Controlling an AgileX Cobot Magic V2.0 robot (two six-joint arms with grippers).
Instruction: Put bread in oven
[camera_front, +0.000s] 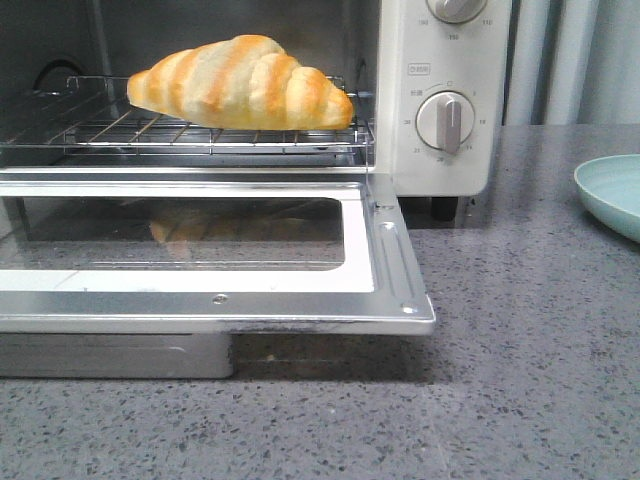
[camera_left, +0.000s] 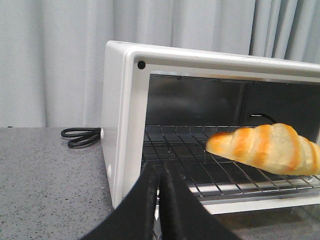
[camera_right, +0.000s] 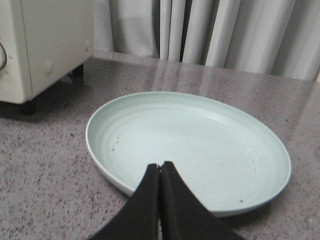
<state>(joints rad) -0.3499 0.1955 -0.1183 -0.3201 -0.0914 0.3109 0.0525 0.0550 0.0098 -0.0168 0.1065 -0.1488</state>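
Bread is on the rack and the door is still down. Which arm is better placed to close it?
Probably left. Its hand, fingers together, sits at the oven opening beside the bread. The right hand hovers over the plate, off to the side of the oven.

Kitchen-like setup: toaster oven (camera_front: 440, 100), plate (camera_right: 190, 145), speckled countertop (camera_front: 520, 350), curtains (camera_left: 55, 60).

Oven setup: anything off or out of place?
Nothing damaged or spilled. The bread lies on the wire rack inside the oven, but the door is down. The plate is empty.
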